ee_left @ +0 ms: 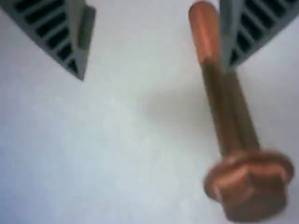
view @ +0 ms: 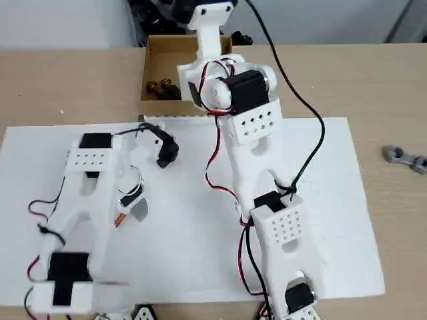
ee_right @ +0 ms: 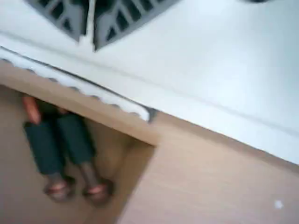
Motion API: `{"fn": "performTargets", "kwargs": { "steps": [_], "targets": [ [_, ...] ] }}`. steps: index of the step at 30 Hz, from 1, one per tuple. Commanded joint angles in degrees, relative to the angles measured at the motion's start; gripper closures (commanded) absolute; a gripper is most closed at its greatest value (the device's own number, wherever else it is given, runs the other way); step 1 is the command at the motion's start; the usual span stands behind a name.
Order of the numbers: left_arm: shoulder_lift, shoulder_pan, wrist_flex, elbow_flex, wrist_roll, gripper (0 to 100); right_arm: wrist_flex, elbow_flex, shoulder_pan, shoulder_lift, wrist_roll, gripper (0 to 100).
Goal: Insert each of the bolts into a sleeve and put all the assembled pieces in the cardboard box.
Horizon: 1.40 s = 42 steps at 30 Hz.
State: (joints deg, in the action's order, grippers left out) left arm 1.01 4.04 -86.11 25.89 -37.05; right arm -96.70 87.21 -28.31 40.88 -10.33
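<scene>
Bolt [ee_left: 231, 140] on the white sheet [view: 200, 267], at about 8 o'clock on the surface [view: 373, 73]. Its shank lies just beside one finger [ee_left: 247, 28] of the left jaws, which stand spread wide and pinch nothing. We judge the bolt to be stiff, smooth metal, light but apt to roll and slip. The middle of the shank seems the best place to hold it, since that leaves the tip free. The cardboard box [view: 167, 60], at 12 o'clock, holds two assembled pieces [ee_right: 60, 144], dark sleeves over bolts, side by side near one wall. We see the right jaws above the box's edge, pressed together and empty.
</scene>
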Motion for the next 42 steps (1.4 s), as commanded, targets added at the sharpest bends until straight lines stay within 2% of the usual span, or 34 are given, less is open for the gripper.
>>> {"fn": "performTargets", "kwargs": {
  "steps": [1,15,19,28,31,35,42],
  "targets": [
    [-2.99,-0.26,4.31,-3.12,-0.35,82,-0.04,0.18,0.13,-4.09,-0.97,99.4],
    [-11.43,-0.26,5.19,-7.78,-0.62,82,-0.13,-0.18,1.19,-7.34,-0.97,99.4],
    [-10.2,-0.44,1.93,-9.1,-0.53,82,-0.04,-0.26,1.19,-7.08,-0.97,99.4],
    [-9.76,-0.26,1.76,-8.48,-0.53,82,-0.04,-0.26,1.19,-7.16,-0.97,99.4],
    [-9.76,-0.26,1.67,-8.13,-0.53,87,-0.04,-0.26,1.19,-7.16,-0.97,99.4],
    [-9.76,-0.26,1.67,-7.87,-0.35,99,-0.04,-0.26,1.19,-7.16,-0.97,99.4],
    [-9.23,-0.26,1.41,-8.04,0.88,99,-0.04,-0.26,1.19,-7.25,-0.97,99.4]
  ]
}}
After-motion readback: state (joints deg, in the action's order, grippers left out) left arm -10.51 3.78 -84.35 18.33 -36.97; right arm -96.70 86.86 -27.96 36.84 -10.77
